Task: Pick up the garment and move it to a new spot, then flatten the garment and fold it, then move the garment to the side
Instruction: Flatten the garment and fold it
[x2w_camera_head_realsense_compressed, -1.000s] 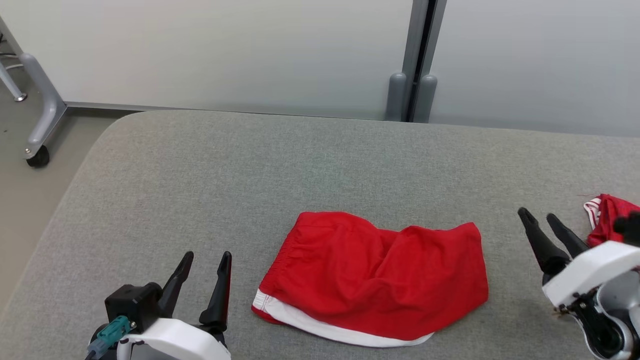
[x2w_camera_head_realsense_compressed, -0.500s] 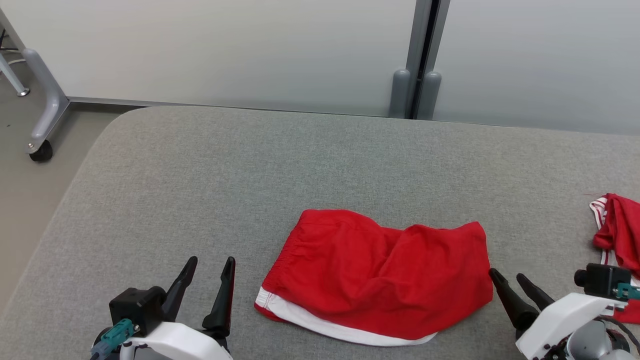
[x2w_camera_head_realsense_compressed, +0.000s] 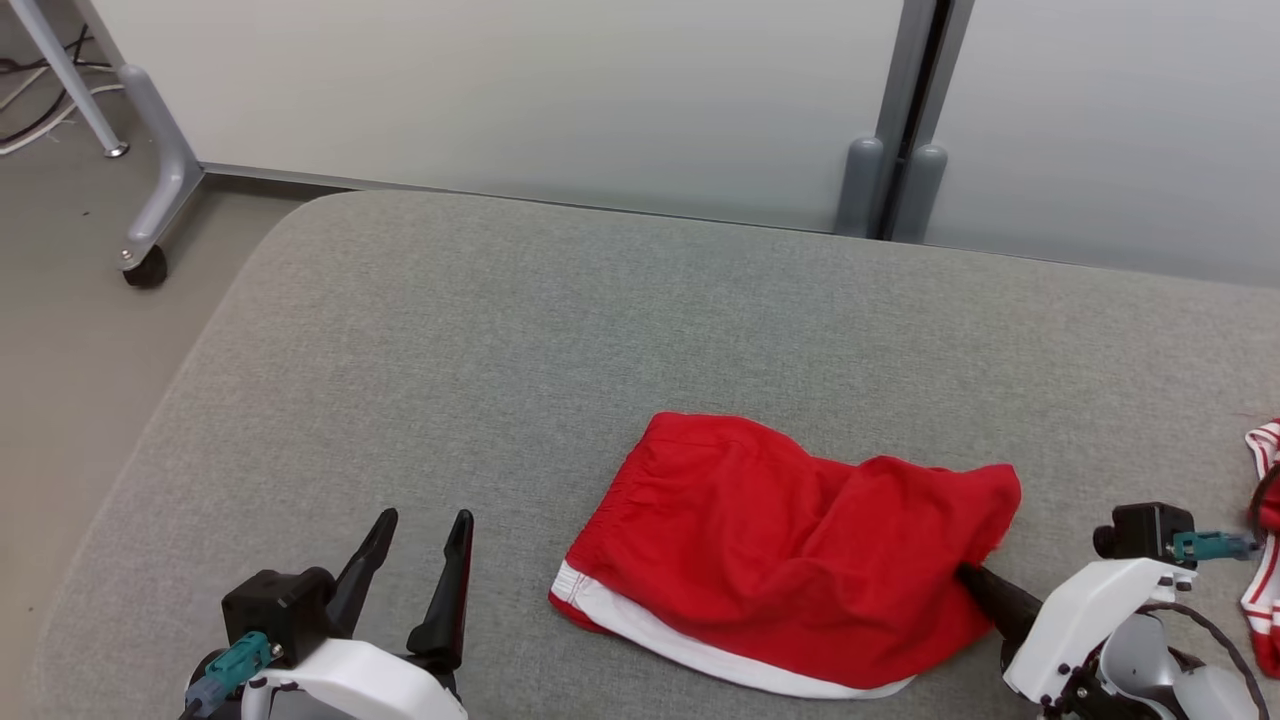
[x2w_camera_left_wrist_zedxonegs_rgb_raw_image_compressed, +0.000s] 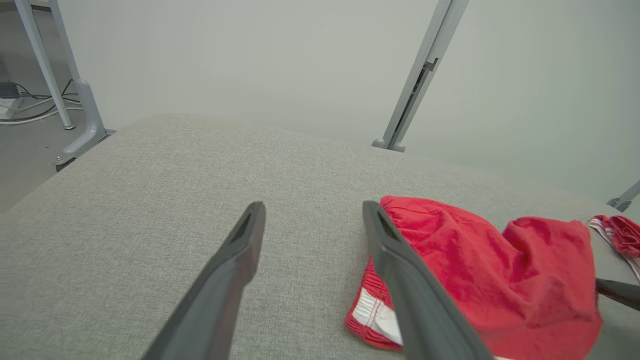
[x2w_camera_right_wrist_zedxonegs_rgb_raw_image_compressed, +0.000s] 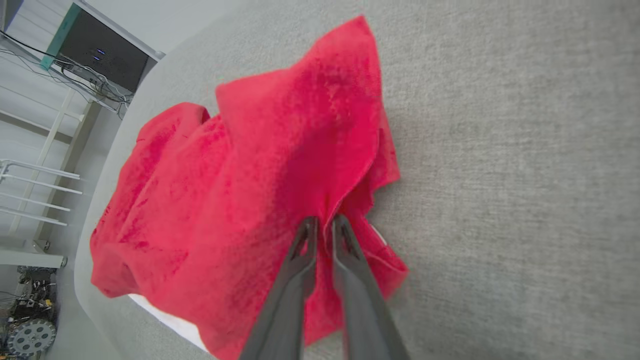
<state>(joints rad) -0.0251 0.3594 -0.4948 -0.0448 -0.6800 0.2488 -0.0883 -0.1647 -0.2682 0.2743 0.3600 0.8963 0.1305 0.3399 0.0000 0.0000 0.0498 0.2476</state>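
Two pincers flank our red shorts (x2w_camera_head_realsense_compressed: 790, 560), which lie rumpled on the grey table (x2w_camera_head_realsense_compressed: 500, 330), toward its near side. Our right pincer (x2w_camera_right_wrist_zedxonegs_rgb_raw_image_compressed: 324, 222) is pinched on a fold at the shorts' right edge. Our left pincer (x2w_camera_head_realsense_compressed: 424, 530) sits with fingers spread, holding nothing, just left of the white-trimmed hem. We see another red-and-white cloth (x2w_camera_head_realsense_compressed: 1262, 560) at far right.

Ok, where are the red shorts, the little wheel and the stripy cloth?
shorts (x2w_camera_head_realsense_compressed: 780, 550): head view, middle of the red cloth.
wheel (x2w_camera_head_realsense_compressed: 146, 272): head view, the black tyre.
stripy cloth (x2w_camera_head_realsense_compressed: 1262, 610): head view, its striped edge.
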